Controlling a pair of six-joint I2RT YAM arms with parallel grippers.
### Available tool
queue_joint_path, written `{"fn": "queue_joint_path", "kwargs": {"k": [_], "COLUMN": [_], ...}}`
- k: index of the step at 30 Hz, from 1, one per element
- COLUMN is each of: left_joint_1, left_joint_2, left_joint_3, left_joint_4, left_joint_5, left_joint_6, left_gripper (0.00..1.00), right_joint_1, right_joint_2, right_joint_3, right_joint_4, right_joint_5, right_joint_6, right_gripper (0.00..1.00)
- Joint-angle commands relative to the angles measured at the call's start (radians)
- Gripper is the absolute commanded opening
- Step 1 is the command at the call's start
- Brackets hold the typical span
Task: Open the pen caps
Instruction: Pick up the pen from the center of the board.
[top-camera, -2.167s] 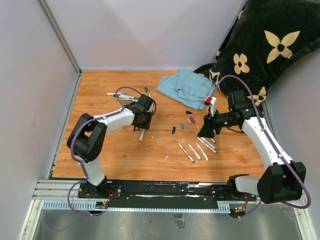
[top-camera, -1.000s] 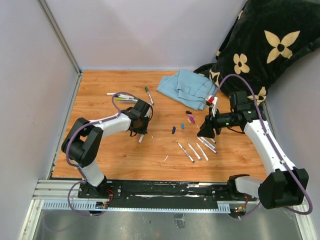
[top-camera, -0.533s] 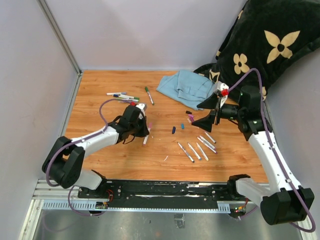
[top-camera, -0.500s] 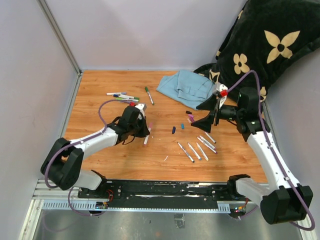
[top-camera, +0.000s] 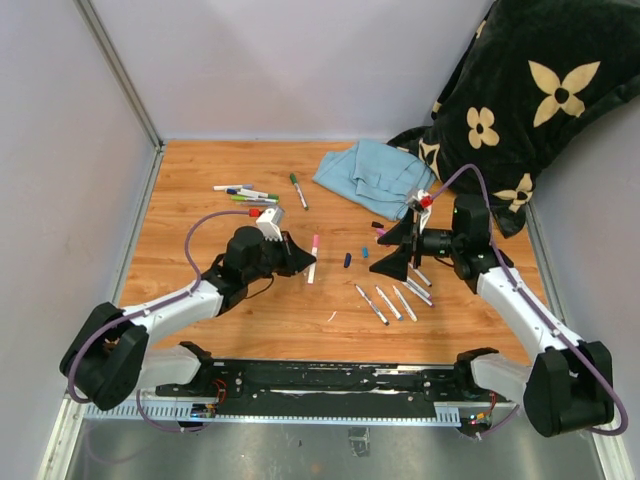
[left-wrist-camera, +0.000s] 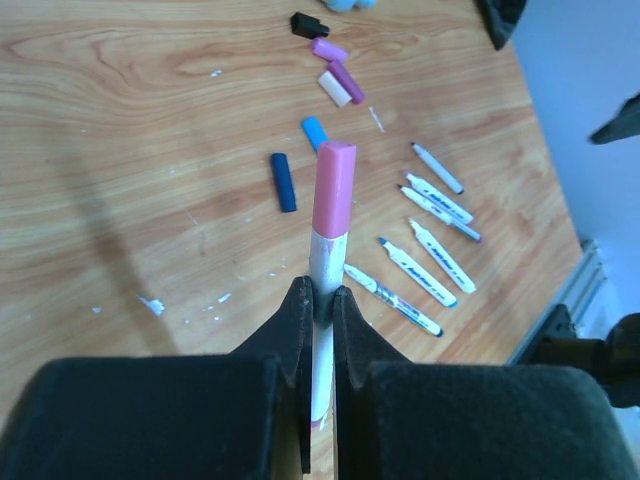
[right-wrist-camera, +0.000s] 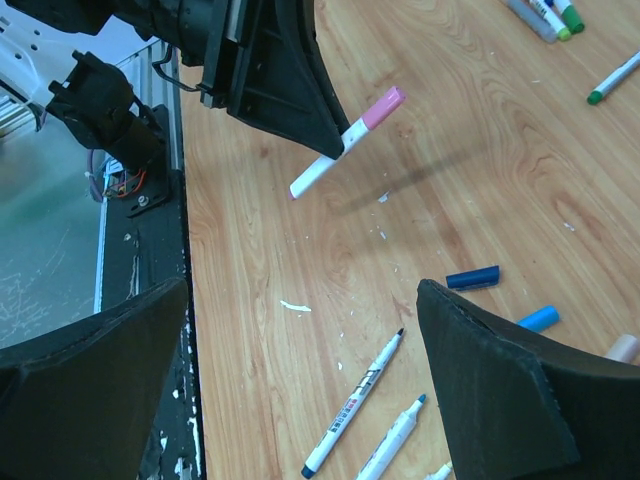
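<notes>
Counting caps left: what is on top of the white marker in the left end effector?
A pink plastic cap sits on its end. The nib inside is covered, so unseen.

On my left gripper, fingers matt black plastic. Gripped barrel glossy white plastic, pink cap smooth satin. Beneath, table varnished wood, white-flecked. Far cloth soft blue fabric.

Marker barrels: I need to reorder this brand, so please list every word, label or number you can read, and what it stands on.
Uncapped marker, right wrist view: dark print along the barrel, too small to read.
Row of uncapped markers, left wrist view: bluish print, blurred, unreadable.
Pink-capped marker in the left end effector: no print shows.
No readable text anywhere.
</notes>
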Motion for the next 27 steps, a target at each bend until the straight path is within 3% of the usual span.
{"fn": "queue_joint_path", "kwargs": {"k": [1,8,14,20,23,27], "left_joint_1": [-0.020,-0.080,-0.149,-0.223,-0.253,-0.284], "left_joint_2": [-0.029,-0.041,-0.017,0.039,0.055,0.077], "left_joint_3": [-0.058,-0.103,-0.109,-0.085,-0.074,-0.055], "left_joint_4": [0.192,0.325,0.441,0.519,0.551,0.580], "left_joint_5": [0.024,-0.067,-0.157,-0.225,-0.270,-0.303], "left_joint_6": [-0.084,-0.162,-0.201,-0.221,-0.223,-0.217], "left_gripper": [0.00,0.00,0.00,0.00,0.00,0.00], "right_joint_1": [0.060,0.140,0.179,0.252,0.260,0.271], "right_joint_2": [0.041,0.066,0.098,0.117,0.146,0.164], "right_joint_3": [-0.015,-0.045,-0.076,-0.077,-0.064,-0.057], "right_joint_4": [0.035,0.097,0.207,0.214,0.205,0.218], "right_joint_5": [0.050,0.164,0.276,0.355,0.379,0.371], "right_joint_6": [-0.008,0.025,0.197,0.256,0.294,0.337], "right_gripper": [0.99,0.99,0.99,0.96,0.92,0.76]}}
